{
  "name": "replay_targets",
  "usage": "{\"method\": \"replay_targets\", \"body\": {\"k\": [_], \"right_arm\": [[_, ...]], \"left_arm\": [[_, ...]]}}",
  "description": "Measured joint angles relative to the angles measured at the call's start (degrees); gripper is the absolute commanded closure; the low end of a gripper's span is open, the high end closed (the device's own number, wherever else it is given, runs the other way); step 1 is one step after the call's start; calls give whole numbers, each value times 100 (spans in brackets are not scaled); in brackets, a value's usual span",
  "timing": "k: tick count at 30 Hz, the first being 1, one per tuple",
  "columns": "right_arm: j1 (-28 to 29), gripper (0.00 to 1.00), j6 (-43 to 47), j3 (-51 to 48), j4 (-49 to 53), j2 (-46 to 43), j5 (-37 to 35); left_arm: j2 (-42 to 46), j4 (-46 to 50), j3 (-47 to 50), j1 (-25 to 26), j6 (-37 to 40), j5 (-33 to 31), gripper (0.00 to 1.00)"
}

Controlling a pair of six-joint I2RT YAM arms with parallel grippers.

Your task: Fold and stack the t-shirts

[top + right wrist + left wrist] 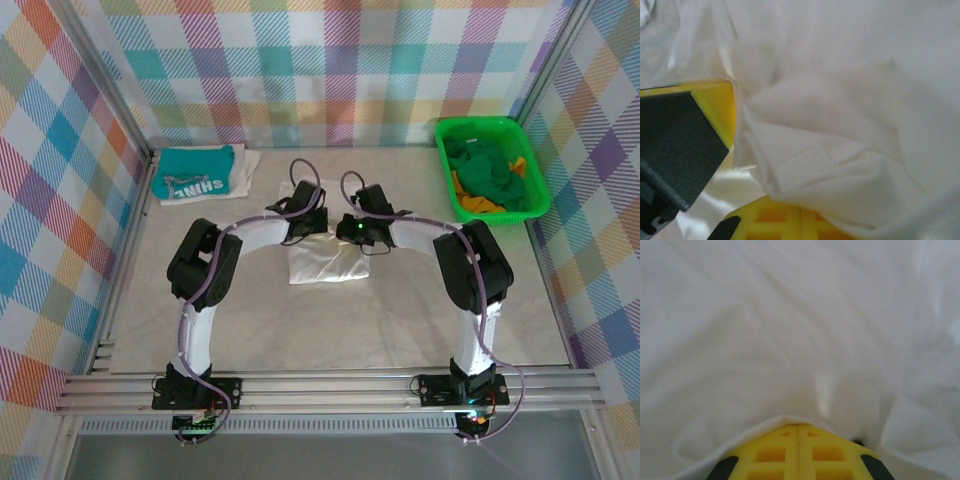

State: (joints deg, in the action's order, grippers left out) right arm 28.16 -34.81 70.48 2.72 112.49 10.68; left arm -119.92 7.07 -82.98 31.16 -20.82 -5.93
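A white t-shirt point(325, 264) lies folded into a small rectangle mid-table. Both grippers meet over its middle. My left gripper point(306, 228) is shut, and in the left wrist view its yellow fingers point(785, 450) press together with the white t-shirt point(790, 330) draped over their tips. My right gripper point(350, 229) is also shut, with a thick fold of the white t-shirt point(840, 150) bunched over its tips point(801, 212). The left gripper's black and yellow body point(685, 135) sits close beside it. A teal t-shirt point(195, 172) with white lettering lies folded at the far left.
A green plastic basket point(532, 165) holding green and yellow clothes stands at the far right. White cloth point(247, 170) sticks out from under the teal t-shirt. Plaid walls close in the table on three sides. Bare tabletop point(340, 330) lies in front of the white t-shirt.
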Motion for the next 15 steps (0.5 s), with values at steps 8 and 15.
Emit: {"method": "replay_targets", "body": {"k": [8,15], "right_arm": [[-509,100,190,876,129,457,-280],[-595,100,273,-42,94,-551,129]], "left_arm": [[-306,638,-1558,-468,428,-603,100],[1082,450,-140,-476,354,-647,100]]}}
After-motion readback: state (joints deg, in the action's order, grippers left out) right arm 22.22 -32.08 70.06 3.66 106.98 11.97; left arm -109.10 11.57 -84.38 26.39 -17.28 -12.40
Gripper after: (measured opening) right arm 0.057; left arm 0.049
